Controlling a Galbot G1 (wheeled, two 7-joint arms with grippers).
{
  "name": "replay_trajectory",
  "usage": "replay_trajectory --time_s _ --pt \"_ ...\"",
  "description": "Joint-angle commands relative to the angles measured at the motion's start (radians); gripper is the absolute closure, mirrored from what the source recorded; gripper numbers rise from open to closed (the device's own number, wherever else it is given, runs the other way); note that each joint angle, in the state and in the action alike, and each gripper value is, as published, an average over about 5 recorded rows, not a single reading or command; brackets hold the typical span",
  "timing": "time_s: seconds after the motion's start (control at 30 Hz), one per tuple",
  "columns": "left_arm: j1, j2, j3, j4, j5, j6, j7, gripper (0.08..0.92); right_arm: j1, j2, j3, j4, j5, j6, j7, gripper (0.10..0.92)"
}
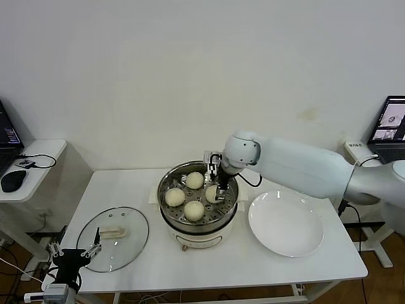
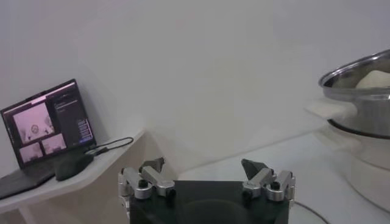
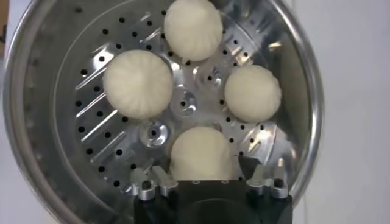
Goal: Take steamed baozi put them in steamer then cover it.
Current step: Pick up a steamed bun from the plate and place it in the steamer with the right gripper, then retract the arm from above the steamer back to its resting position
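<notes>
The steamer [image 1: 166,183] stands mid-table on its white base; its rim also shows in the left wrist view [image 2: 359,91]. Four baozi lie on its perforated tray [image 3: 103,146]: far [image 1: 195,180], left [image 1: 174,197], near [image 1: 193,209] and right [image 1: 212,195]. My right gripper [image 1: 220,190] hangs inside the pot, open, its fingers [image 3: 149,181] on either side of the right baozi [image 3: 201,155] with small gaps. The other three baozi [image 3: 138,83] lie beyond it. The glass cover [image 1: 126,244] lies flat at the table's front left. My left gripper [image 1: 73,253] waits open beside it.
An empty white plate [image 1: 286,223] lies right of the steamer. A side table with a mouse [image 1: 12,180] and a laptop [image 2: 49,122] stands to the left. Another laptop [image 1: 392,123] stands at the far right. The wall is close behind.
</notes>
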Motion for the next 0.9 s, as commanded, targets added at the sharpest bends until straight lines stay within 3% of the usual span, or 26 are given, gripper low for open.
replay_trajectory --time_s 0.03,0.23,0.37,0.5,0.67,0.9 --pt "0.001 0.002 -0.002 -0.001 -0.002 0.0 0.0 0.177 0.024 -0.163 0.101 0.191 0.083 -0.005 0.11 0.204" --pt "-0.004 -0.004 0.001 0.007 -0.001 -0.008 -0.002 0.177 -0.184 -0.347 0.292 0.369 0.221 0.102 0.519 0.202" --pt "0.0 -0.011 0.004 0.017 0.006 -0.02 -0.007 0.177 -0.56 -0.454 0.579 0.434 0.192 0.309 0.714 0.203" --pt "0.006 -0.015 0.006 0.034 0.009 -0.04 -0.009 0.177 -0.955 -0.468 0.912 0.465 0.081 0.499 0.794 0.203" --pt "0.002 -0.024 0.024 0.055 0.023 -0.059 -0.013 0.177 -1.398 -0.304 1.33 0.457 -0.095 0.696 0.797 0.203" --pt "-0.011 -0.03 0.056 0.104 0.127 -0.09 -0.028 0.177 -1.739 0.073 1.731 0.462 -0.271 0.878 0.693 0.203"
